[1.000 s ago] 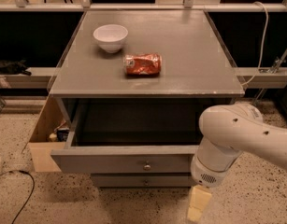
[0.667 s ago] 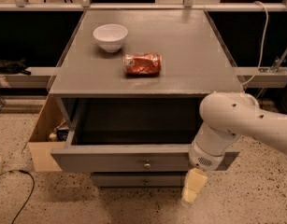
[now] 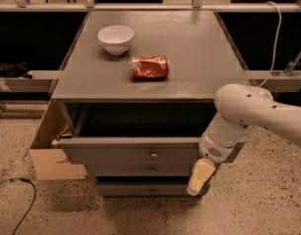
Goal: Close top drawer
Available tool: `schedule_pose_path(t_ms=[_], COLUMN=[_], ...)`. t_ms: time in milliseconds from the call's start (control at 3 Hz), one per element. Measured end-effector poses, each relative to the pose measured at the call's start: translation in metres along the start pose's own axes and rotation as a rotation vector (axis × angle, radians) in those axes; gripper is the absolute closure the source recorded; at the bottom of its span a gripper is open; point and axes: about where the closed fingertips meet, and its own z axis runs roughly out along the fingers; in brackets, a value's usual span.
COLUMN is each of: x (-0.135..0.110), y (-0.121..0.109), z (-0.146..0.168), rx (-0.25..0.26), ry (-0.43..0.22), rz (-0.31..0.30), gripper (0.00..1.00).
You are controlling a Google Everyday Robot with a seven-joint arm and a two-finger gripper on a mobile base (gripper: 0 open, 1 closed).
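The top drawer (image 3: pixel 125 153) is the grey uppermost drawer of the cabinet, with a small round metal knob (image 3: pixel 153 155) at its centre. It stands partly pulled out, and its dark inside shows under the tabletop. My gripper (image 3: pixel 200 176), cream-coloured at the tip, hangs from the white arm (image 3: pixel 248 114) against the right end of the drawer front, right of the knob.
On the grey tabletop (image 3: pixel 199 58) stand a white bowl (image 3: pixel 115 38) and a crushed red can (image 3: pixel 149 66). Two lower drawer fronts (image 3: pixel 140 187) sit below. An open tan box stands at the cabinet's left. A black cable (image 3: pixel 22 199) lies on the speckled floor.
My arm and gripper have moved forward onto the right end of the drawer front. The top drawer has slid part of the way in.
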Motion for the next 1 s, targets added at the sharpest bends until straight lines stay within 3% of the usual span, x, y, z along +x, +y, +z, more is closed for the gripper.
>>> schedule_pose_path(t_ms=[667,1000], x=[-0.013,-0.013], y=[-0.027,-0.027], z=[-0.025,-0.025], rx=[0.058,0.058], ry=[-0.081,-0.081], rz=[0.02,0.02], gripper=[0.0,0.0])
